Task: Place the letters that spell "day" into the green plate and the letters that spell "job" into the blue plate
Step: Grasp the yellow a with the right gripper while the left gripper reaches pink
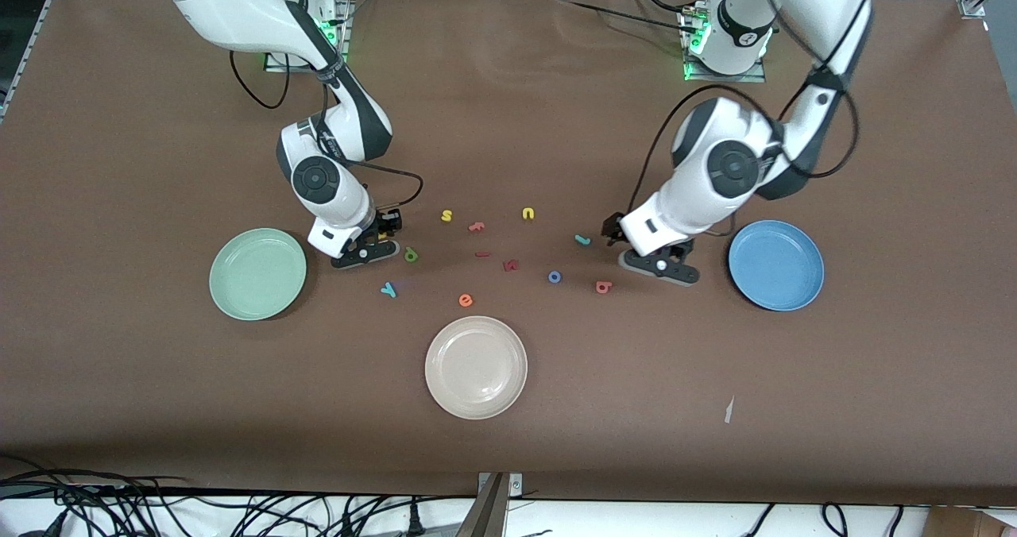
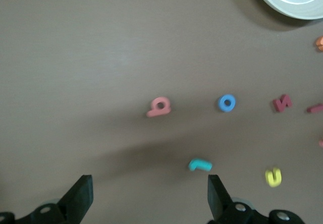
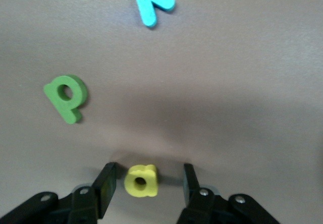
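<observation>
Brown table (image 1: 508,442): plates ring letters.

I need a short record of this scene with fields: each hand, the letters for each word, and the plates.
right hand: low at the table, fingers on either side of the yellow "a", a gap on each side
left hand: open, high over the table beside the teal "j"
"day" letters: green "d" and teal "y" lie on the table
"job" letters: blue "o" and salmon "b" lie on the table
green plate: no letters in it
blue plate: no letters in it
</observation>
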`<state>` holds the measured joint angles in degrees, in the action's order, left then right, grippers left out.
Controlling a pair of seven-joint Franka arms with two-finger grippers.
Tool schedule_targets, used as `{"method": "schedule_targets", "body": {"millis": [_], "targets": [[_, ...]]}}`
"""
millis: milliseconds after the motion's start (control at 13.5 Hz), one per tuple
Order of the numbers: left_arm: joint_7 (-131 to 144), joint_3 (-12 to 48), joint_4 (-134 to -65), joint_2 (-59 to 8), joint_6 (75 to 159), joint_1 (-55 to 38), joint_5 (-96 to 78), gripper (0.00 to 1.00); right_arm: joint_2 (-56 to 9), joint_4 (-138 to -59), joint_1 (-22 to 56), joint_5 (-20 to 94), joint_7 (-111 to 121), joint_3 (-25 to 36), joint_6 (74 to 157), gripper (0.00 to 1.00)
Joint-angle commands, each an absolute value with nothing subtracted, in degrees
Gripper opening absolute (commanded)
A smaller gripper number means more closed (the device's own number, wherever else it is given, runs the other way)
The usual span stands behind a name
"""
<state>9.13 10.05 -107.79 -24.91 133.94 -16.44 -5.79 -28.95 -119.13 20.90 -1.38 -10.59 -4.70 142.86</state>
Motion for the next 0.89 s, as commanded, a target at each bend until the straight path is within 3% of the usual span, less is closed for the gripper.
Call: {"method": "schedule_targets", "body": {"millis": [0, 297, 594, 817], "targets": [[9.93, 7.03, -106.61, -27.33, 135.79, -19.42, -7.38, 1.00, -29.00, -119.35, 22.06, -2.37, -13.18, -4.57, 143.70, 0.58], [9.93, 6.94, -106.09, -33.39, 145.09, -20.39, -7.38, 1.00, -29.36, -119.27, 22.06, -2.37, -12.57, -4.48, 143.79, 0.51], [9.75, 3.87, -102.94, -36.90, 145.55, -22.93, -7.47, 1.00, -29.27, -119.18, 22.06, -2.37, -12.48, -4.40, 143.70, 0.33], [10.02, 2.90, -101.69, -39.11, 148.26, -24.43, -7.47, 1.00, -28.92, -118.92, 21.97, -2.37, -12.57, -4.31, 143.26, 0.24]]}}
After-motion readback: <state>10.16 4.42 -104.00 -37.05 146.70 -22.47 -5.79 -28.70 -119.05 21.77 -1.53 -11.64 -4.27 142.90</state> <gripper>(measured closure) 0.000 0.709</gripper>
